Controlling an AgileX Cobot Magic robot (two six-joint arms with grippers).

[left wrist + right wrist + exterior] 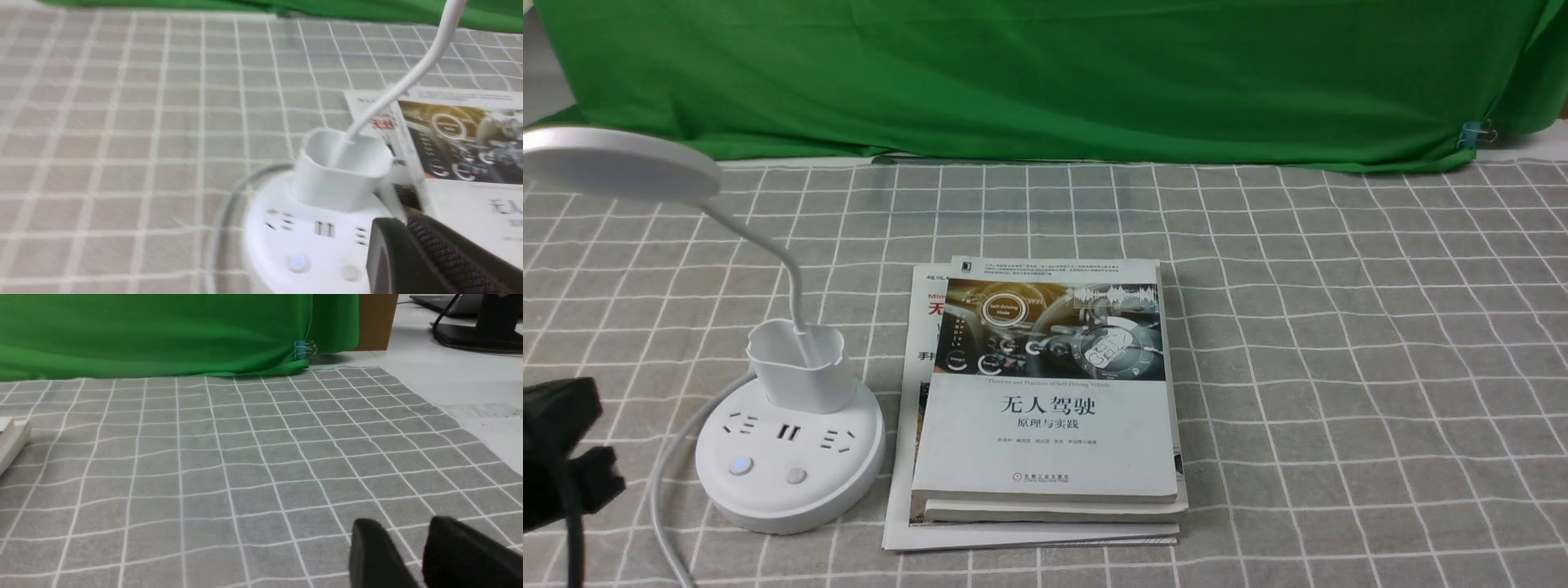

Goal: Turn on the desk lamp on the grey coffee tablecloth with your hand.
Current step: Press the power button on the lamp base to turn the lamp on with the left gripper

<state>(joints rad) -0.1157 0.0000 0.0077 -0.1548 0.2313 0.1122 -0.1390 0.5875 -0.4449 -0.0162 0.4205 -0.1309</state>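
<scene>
Okay, nearest me: left claw (562, 457) sits at the near left edge of the front view, well above the cloth (1339, 367). It is just left of the lamp (788, 490) base and apart from it. On the left wrist camera I see one black finger with a ribbed pad (441, 257) close by the base's right button (350, 272). Blurry, so I can't tell if it touches, and I can't tell how far this claw is parted; nothing seen in it.

Right claw (408, 543) shows only on its own wrist camera: fingers a little apart, cloth visible through the gap, holding nothing, low over bare cloth.

Lamp stands on the cloth, near left. Its round base has sockets and two buttons on the near side; left button (740, 466) glows faint blue. Cord (674, 457) curves off the base's left side toward me. Cup (800, 367) sits at the back of the base, and the neck bends left up to the disc head (617, 163).

Books (1045, 408) lie stacked flat just right of the base. Farther back, green backdrop (1045, 73) with a blue clip (1472, 135) at its right end. White tabletop (449, 384) shows past the cloth's right edge.
</scene>
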